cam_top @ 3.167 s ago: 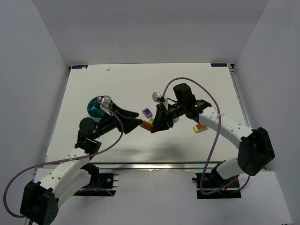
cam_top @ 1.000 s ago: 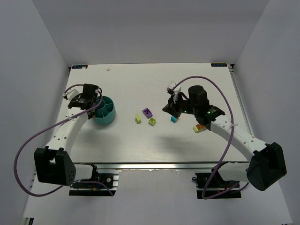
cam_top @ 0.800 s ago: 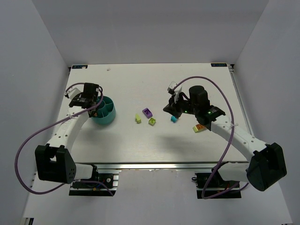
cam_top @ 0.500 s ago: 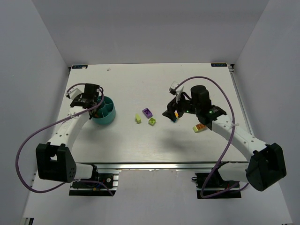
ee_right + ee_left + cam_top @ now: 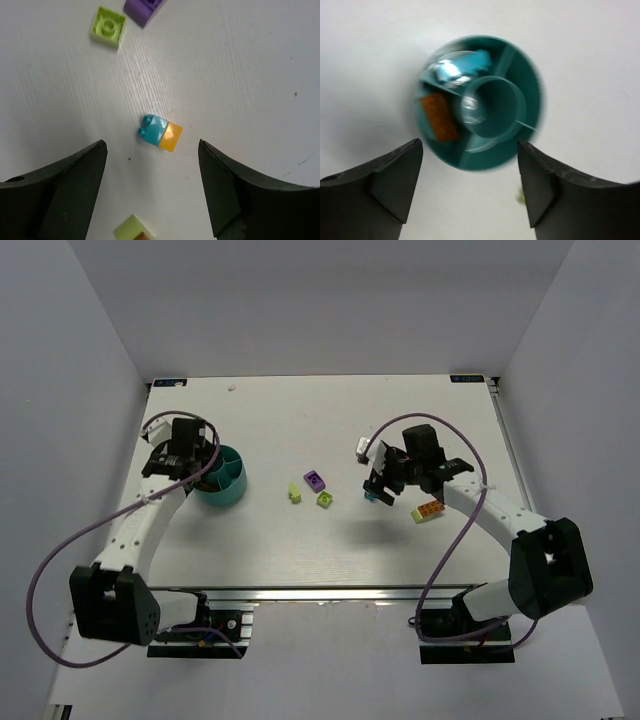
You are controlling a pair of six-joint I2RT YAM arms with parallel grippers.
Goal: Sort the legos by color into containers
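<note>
The teal bowl (image 5: 226,481) stands at the table's left. In the left wrist view the bowl (image 5: 492,155) holds an orange lego (image 5: 439,117) in one compartment and a cyan lego (image 5: 462,67) in the neighbouring one. My left gripper (image 5: 469,150) hangs open above its near rim, empty. My right gripper (image 5: 151,150) is open above a cyan-and-orange lego (image 5: 160,133) lying on the table, not touching it. From the top, the left gripper (image 5: 195,462) is at the bowl's left edge and the right gripper (image 5: 383,488) is over the cyan lego (image 5: 370,496).
A purple lego (image 5: 315,480) and two lime green legos (image 5: 294,493), (image 5: 325,500) lie mid-table. An orange-on-lime lego (image 5: 428,511) sits right of my right gripper. In the right wrist view a lime lego (image 5: 108,26) and the purple one (image 5: 142,7) lie ahead.
The right gripper has gone from shut to open. The left one has moved well across to the bowl's left side. The right wrist has turned above the cyan-and-orange lego.
</note>
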